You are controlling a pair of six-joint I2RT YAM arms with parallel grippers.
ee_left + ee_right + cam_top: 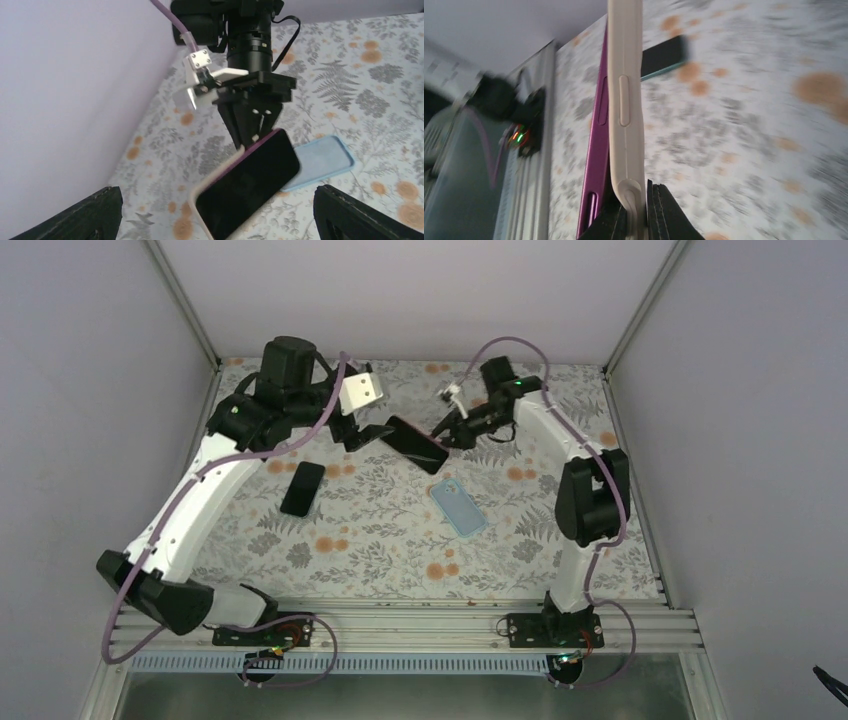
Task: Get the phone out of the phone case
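Cream bendy phone case [625,100] pinched at a corner by right gripper [636,210]; stiff, slick purple phone [599,150] partly out, probably best grabbed by bare edges, just ahead of wide-open left gripper [215,215].

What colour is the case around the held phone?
Cream; the phone case shows best in the right wrist view.

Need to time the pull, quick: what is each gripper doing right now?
The left gripper: open, holding nothing.
The right gripper: shut on the cream phone case, purple phone in it.
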